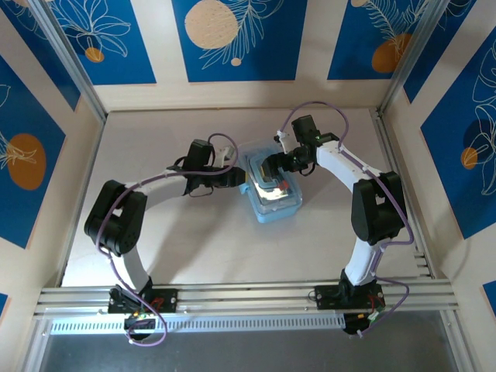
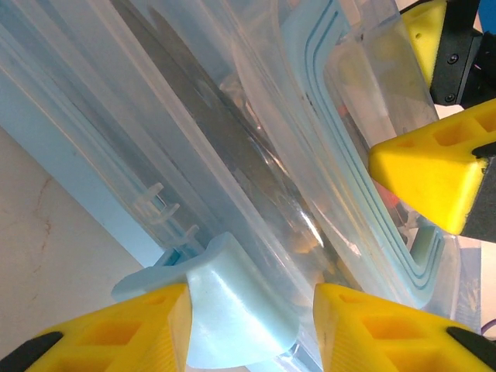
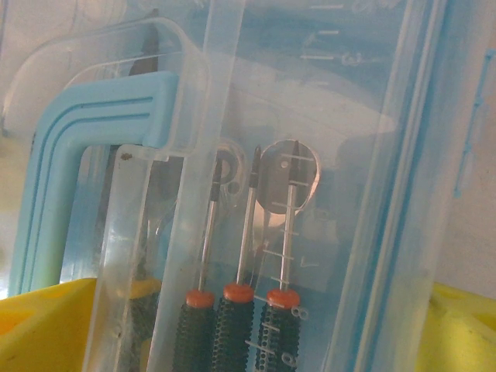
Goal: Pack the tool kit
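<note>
The tool kit's light-blue case (image 1: pixel 277 204) lies mid-table with its clear lid (image 3: pixel 349 116) down over it. Through the lid I see three red-and-black screwdrivers (image 3: pixel 239 325) side by side and a silver wrench head (image 3: pixel 288 180). My left gripper (image 1: pixel 242 182) is at the case's left side. It (image 2: pixel 252 329) is open around the light-blue latch tab (image 2: pixel 232 302), which touches one finger and stands clear of the other. My right gripper (image 1: pixel 271 167) hangs over the far end of the case. It (image 3: pixel 263 314) is open wide, both yellow fingers over the lid.
The case has a light-blue carry handle (image 3: pixel 46 194). The right gripper's yellow fingers (image 2: pixel 434 174) sit close by in the left wrist view. The pale table (image 1: pixel 194 248) is walled on three sides, with a metal rail (image 1: pixel 248 296) along the near edge.
</note>
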You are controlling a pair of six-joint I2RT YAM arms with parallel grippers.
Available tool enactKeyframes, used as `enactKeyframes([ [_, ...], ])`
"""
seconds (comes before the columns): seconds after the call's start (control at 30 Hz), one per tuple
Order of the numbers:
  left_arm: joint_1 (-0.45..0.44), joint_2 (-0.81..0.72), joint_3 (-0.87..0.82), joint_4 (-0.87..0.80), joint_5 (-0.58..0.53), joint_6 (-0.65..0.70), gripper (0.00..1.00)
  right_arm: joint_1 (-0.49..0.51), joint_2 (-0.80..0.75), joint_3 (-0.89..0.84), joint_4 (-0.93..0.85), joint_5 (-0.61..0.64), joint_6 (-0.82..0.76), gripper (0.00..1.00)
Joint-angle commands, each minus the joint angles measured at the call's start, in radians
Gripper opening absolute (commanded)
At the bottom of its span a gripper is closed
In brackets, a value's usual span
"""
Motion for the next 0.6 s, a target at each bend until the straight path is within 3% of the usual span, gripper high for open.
enactKeyframes([
  [0.0, -0.027, 0.040, -0.011, 0.101, 0.063, -0.031, 0.45, 0.030, 0.060, -0.061, -0.125, -0.080, -0.005, 0.93],
  [0.57, -0.044, 0.108, -0.064, 0.250, 0.072, -0.093, 0.46, 0.036, 0.070, -0.064, -0.127, -0.106, 0.001, 0.93],
])
